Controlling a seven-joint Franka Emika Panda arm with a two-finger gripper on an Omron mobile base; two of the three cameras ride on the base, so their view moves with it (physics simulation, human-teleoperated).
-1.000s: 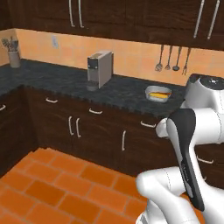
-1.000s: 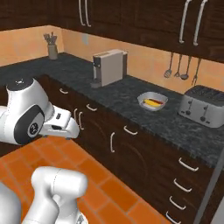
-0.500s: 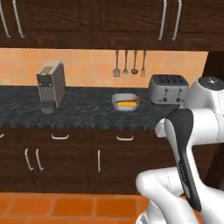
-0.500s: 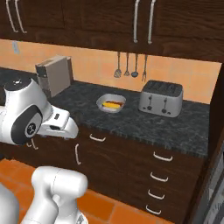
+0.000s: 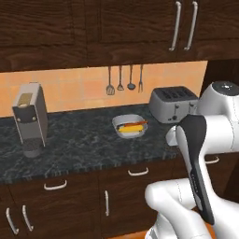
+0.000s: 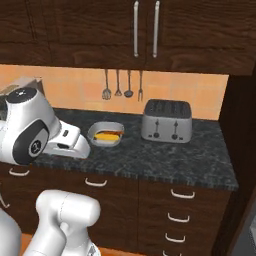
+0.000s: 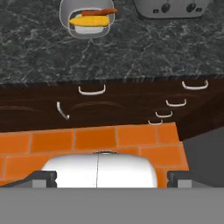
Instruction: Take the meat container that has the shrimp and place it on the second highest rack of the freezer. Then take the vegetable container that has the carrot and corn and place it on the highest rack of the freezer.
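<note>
1. Sitting at the centre of the left base view, the vegetable container point(image 5: 130, 126) with carrot and corn rests on the dark counter point(image 5: 84, 151), just left of the toaster point(image 5: 173, 103).
2. Both base views have swung since a second ago: the base has driven along the counter, bringing the toaster nearer mid-frame. Judged, it is still travelling, no pick begun.
3. The arm stays folded low; the gripper point(image 7: 107, 177) is released, jaws wide, grasping nothing.

The whole scene has slid leftward across both base views, which means the base and its cameras have turned along the tabletop point(image 5: 84, 154), not that the things moved. The coffee machine point(image 5: 30, 119) now sits at 9 o'clock in the left base view, the vegetable container point(image 5: 130, 126) near centre. The toaster point(image 6: 166, 121) has come to mid-frame.
</note>
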